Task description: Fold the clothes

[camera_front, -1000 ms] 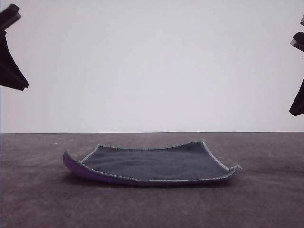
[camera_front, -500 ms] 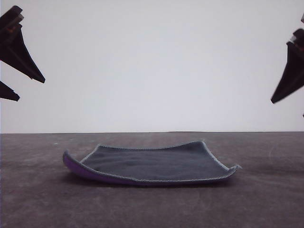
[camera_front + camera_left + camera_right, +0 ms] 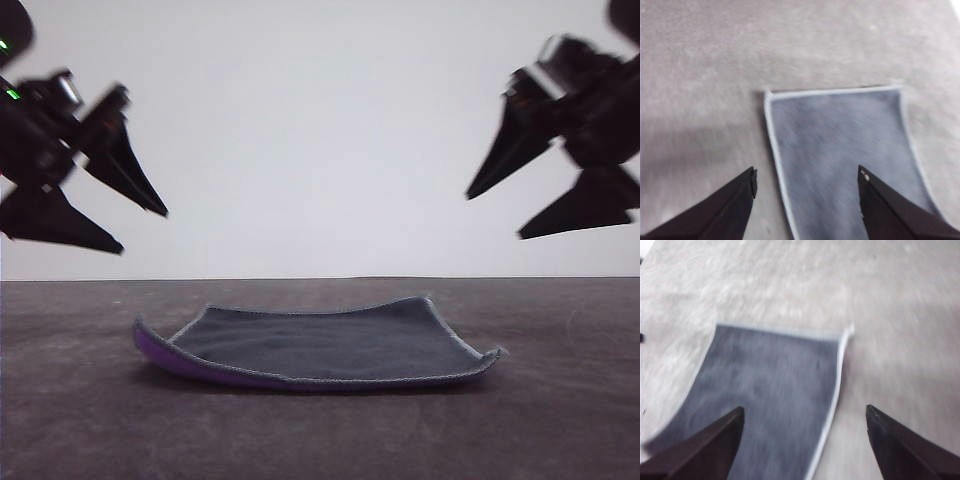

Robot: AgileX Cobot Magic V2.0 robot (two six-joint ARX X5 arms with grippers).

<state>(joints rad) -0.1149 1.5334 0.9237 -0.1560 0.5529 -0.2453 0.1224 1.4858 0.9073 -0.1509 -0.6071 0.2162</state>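
The clothes [image 3: 320, 348] are one small square cloth lying flat on the table's middle, dark grey face up, its purple underside showing along the curled left and front edges. High above and to its left hangs my left gripper [image 3: 143, 230], open and empty. My right gripper [image 3: 493, 217] is open too, high above the right side. From the left wrist the cloth [image 3: 840, 150] lies beyond the spread fingers [image 3: 806, 180]. The right wrist view has the cloth [image 3: 765, 390] under its open fingers [image 3: 805, 412], with one corner curled up.
The table [image 3: 80, 420] is a dark grey textured surface with bare room all round the cloth. A plain white wall [image 3: 320, 130] stands behind it.
Both arms have swung inward from the frame's edges toward the cloth, and their fingers have spread open. The cloth has not moved.
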